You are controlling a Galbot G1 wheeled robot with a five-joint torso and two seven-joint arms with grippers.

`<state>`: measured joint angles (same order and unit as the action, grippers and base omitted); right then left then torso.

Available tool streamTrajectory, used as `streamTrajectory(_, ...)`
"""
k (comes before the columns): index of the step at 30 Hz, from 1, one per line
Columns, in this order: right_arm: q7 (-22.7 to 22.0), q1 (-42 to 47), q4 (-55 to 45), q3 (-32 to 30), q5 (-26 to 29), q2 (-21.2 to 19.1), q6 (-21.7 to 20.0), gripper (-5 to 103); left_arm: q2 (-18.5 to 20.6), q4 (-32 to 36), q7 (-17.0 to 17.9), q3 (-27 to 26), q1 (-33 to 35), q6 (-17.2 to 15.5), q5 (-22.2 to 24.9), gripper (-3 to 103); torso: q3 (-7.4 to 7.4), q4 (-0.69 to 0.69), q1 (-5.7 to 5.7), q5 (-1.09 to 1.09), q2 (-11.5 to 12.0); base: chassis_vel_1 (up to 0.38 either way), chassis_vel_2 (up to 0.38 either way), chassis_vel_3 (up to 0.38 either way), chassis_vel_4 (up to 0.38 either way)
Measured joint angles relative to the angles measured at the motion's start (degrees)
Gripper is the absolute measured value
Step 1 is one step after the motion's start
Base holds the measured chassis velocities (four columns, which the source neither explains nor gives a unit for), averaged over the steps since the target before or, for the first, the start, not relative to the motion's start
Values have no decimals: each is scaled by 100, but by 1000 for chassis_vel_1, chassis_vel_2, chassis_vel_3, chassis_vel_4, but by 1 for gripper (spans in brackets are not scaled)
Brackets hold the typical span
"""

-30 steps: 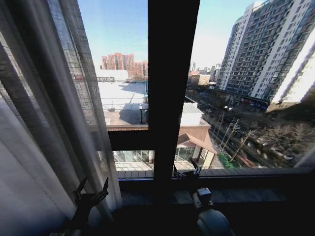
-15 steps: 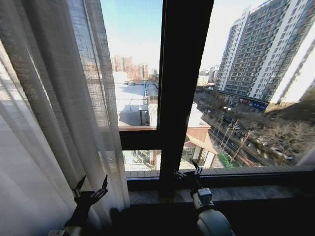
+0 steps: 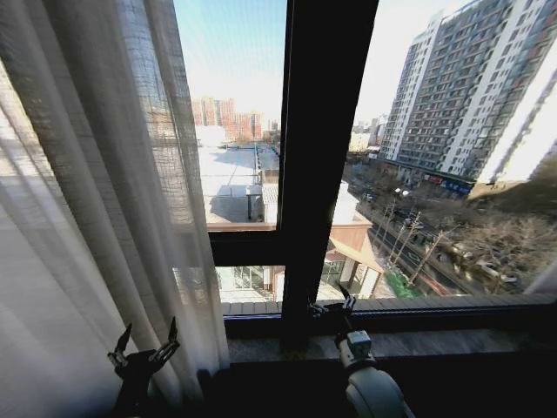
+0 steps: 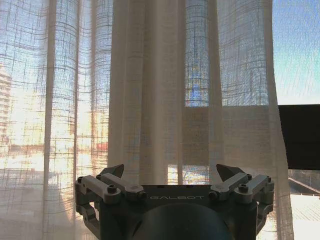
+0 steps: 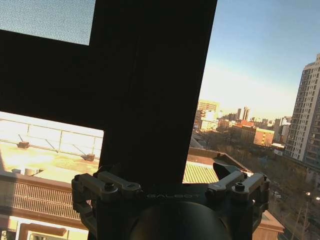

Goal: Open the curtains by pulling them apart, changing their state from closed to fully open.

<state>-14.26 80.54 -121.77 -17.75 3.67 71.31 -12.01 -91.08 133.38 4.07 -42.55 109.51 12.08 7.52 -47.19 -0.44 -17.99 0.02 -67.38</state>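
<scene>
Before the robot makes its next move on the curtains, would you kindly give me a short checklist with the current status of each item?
1. Left gripper open: ok, fingers spread, nothing between them.
2. Left gripper facing the left curtain panel: ok, pleats hang just ahead of it in the left wrist view.
3. Fabric grasped: not ok, not yet held.
4. Right gripper open: ok, empty, low by the dark window frame.
5. Right curtain panel pulled aside: cannot tell.
6. Centre panes uncovered: ok.

Curtains (image 3: 96,200) bunched left; dark window frame (image 3: 322,157) dead ahead
</scene>
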Motion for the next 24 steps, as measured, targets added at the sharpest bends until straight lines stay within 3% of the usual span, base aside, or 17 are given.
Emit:
streamTrajectory(5, 2, -53, 20, 21, 0, 11, 0, 100, 77, -80, 6, -135, -249, -143, 68, 100, 0, 1, 0, -2, 0, 0, 0, 0, 0)
streamTrajectory(12, 4, -9, 59, -54, 0, -18, 17, 100, 416, -266, -382, -484, -647, -582, 584, 100, 0, 0, 0, -1, 0, 0, 0, 0, 0)
streamTrajectory(16, 7, -18, 59, -65, 3, -31, 33, 100, 824, -484, -1100, -675, -992, -961, 884, 100, 0, 0, 0, -2, 0, 0, 0, 0, 0)
streamTrajectory(17, 8, -30, 65, -66, 4, -34, 38, 100, 939, -539, -1309, -688, -1163, -1186, 961, 100, 0, 0, 0, -2, 0, 0, 0, 0, 0)
streamTrajectory(18, 8, -30, 65, -66, 4, -34, 38, 100, 939, -539, -1309, -688, -1163, -1186, 961, 100, 0, 0, 0, -2, 0, 0, 0, 0, 0)
streamTrajectory(22, 9, -31, 74, -127, 9, -36, 59, 100, 1117, -619, -1715, -632, -1668, -1949, 1080, 100, 0, -1, -1, -2, 0, 0, 0, 0, 0)
streamTrajectory(24, 10, -28, 74, -155, 12, -44, 69, 100, 1157, -624, -1799, -598, -1754, -2085, 1078, 100, 0, -1, 0, -1, 0, 0, 0, 0, 0)
